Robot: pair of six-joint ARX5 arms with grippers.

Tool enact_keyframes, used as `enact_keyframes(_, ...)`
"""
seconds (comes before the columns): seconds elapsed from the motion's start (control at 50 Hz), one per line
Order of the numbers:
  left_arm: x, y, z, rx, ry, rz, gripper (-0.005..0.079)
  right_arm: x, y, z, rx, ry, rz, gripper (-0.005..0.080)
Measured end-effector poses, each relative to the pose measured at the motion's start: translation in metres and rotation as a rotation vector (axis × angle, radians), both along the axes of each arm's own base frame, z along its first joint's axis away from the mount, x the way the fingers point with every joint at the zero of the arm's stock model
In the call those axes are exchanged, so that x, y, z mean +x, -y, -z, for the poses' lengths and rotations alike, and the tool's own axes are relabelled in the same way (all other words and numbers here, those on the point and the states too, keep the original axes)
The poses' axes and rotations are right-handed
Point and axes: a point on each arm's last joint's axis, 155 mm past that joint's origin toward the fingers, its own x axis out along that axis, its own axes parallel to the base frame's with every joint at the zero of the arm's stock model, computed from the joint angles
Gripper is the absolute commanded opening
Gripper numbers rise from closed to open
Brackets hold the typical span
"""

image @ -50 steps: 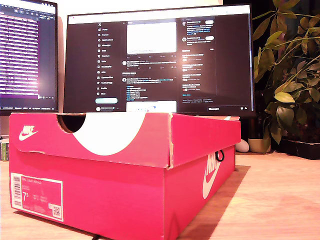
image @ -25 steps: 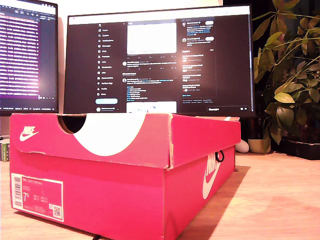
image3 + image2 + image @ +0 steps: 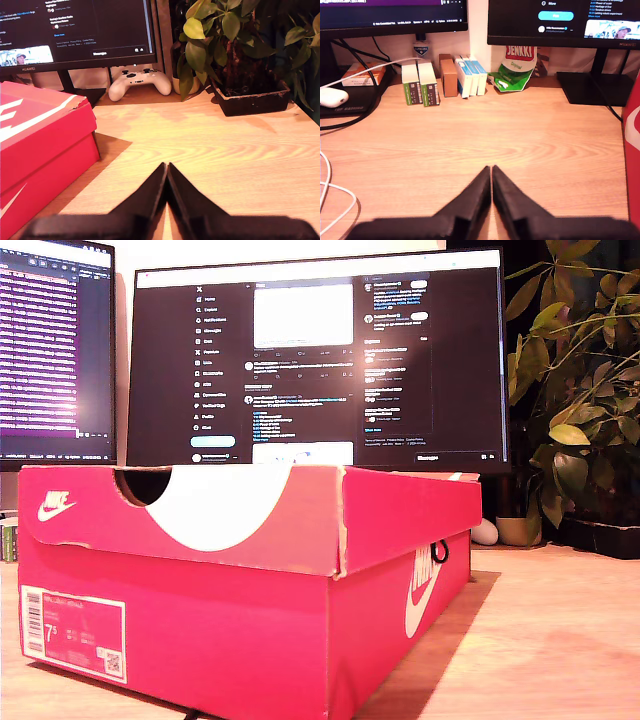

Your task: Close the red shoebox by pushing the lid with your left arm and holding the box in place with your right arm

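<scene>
In the exterior view we see the red shoebox point(image 3: 230, 640) on the wooden desk point(image 3: 540, 640), filling the exterior view's left and centre, and its lid point(image 3: 250, 515) lies down on the box, so the inside is hidden and we cannot tell what it holds. A white label point(image 3: 74, 633) sits on the near end wall, and a half-round cut-out in the lid's edge shows only dark behind it. Behind the box stand a wide monitor point(image 3: 320, 360) and a second monitor point(image 3: 55, 350) at the exterior view's left, with a potted plant point(image 3: 575, 390) at the exterior view's right. No arm is visible in this view. In the first wrist view my first gripper point(image 3: 491, 172) has its two black fingers pressed together with nothing between them, above bare desk; only a red strip of the shoebox point(image 3: 634, 150) shows at the picture's edge, well apart from the fingertips. Small cartons point(image 3: 445, 76) and a green bag point(image 3: 512, 70) stand farther back under the monitors. In the second wrist view my second gripper point(image 3: 166, 170) is also pressed together and empty, and the shoebox point(image 3: 45, 150) lies near it to one side, not touching. Beyond it we see a white game controller point(image 3: 140, 82) and the plant in a dark tray point(image 3: 250, 100).
</scene>
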Motion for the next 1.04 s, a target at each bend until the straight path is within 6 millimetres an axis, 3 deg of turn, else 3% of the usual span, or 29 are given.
enact_keyframes(0.22,0.000,0.000,0.000,-0.001,0.000,-0.001,-0.0019,0.000,0.000,0.000,0.000,0.000,0.001,-0.0012)
enact_keyframes(0.48,0.000,-0.018,0.000,-0.001,0.000,-0.072,-0.0019,0.000,0.001,0.000,0.000,0.000,0.004,-0.0012)
enact_keyframes(1.04,0.000,-0.018,0.000,-0.001,0.000,-0.072,-0.0019,0.000,0.001,0.000,0.000,0.000,0.004,-0.0012)
